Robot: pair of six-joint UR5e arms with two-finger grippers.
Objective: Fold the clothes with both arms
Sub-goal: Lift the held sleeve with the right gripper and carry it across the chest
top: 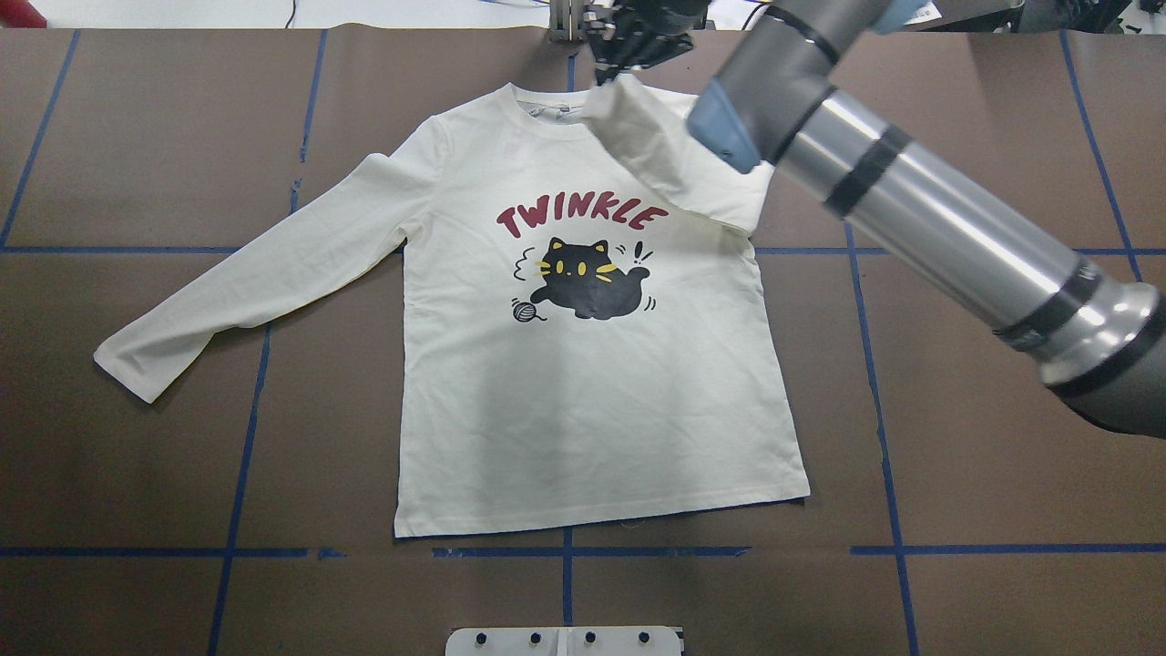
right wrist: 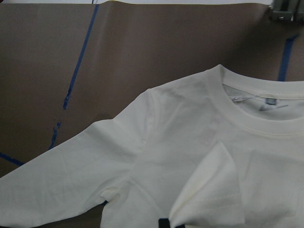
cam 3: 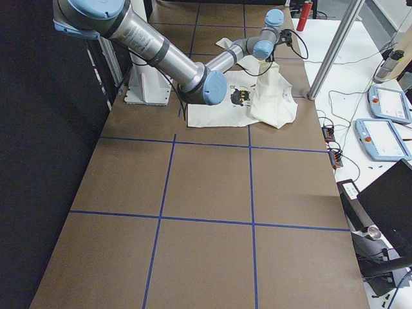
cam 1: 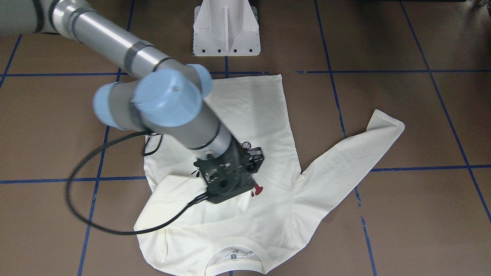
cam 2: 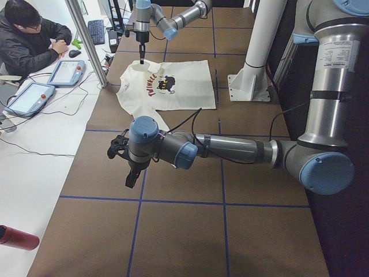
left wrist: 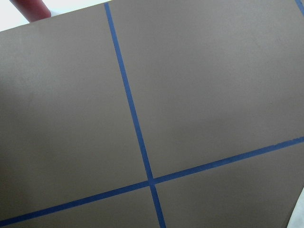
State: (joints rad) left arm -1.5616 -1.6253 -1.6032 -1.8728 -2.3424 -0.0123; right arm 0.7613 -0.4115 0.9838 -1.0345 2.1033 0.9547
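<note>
The cream shirt (top: 583, 392) lies flat and face up, its cat print and red lettering showing and its collar (top: 547, 105) at the far edge. My right gripper (top: 612, 75) hovers by the collar, shut on the cuff of the sleeve (top: 665, 164) on my right. That sleeve is lifted and drawn across the shoulder. The other sleeve (top: 246, 273) lies stretched out to my left. My left gripper (cam 2: 130, 180) hangs over bare table well away from the shirt, and I cannot tell whether it is open or shut. The left wrist view holds mostly tabletop and blue tape.
The white pedestal base (cam 1: 226, 30) stands at the robot's side of the table. A black cable (cam 1: 76, 199) loops from the right wrist over the table beside the shirt. A person (cam 2: 29, 40) sits beyond the far edge with tablets (cam 2: 31, 95). A red cylinder (cam 2: 17, 238) lies off the mat.
</note>
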